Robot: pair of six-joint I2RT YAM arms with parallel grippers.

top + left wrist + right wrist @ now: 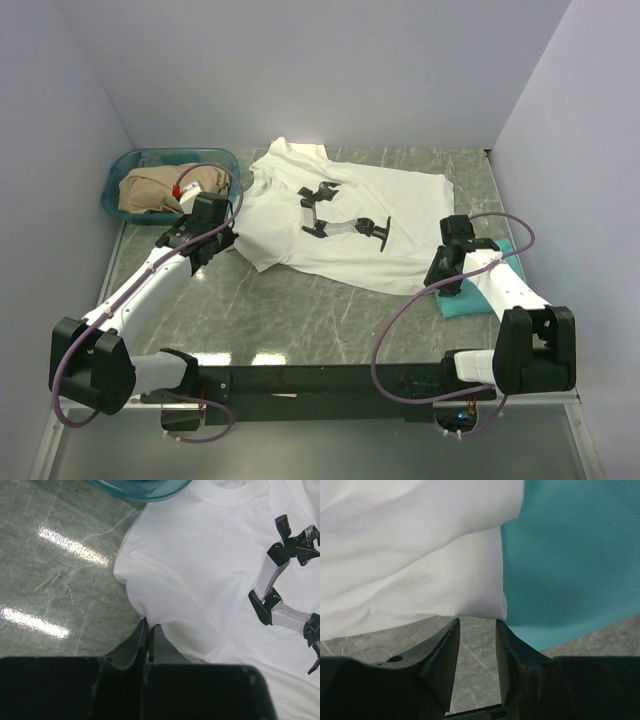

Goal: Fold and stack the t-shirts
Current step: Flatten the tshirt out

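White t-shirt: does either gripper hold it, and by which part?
Left gripper is shut at the white t-shirt's edge under the sleeve; a pinch cannot be confirmed. Right gripper is open, holding nothing.

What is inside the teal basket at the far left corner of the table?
A crumpled tan cloth fills the basket, with a small red piece at its right end. Whatever lies beneath the cloth is covered, and the left arm hides the basket's near right corner.

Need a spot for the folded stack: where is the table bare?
Bare marble runs between the white t-shirt and the arm bases, widest front-centre. Crowded: back-left by the basket, and right, where the teal t-shirt lies under the right arm.
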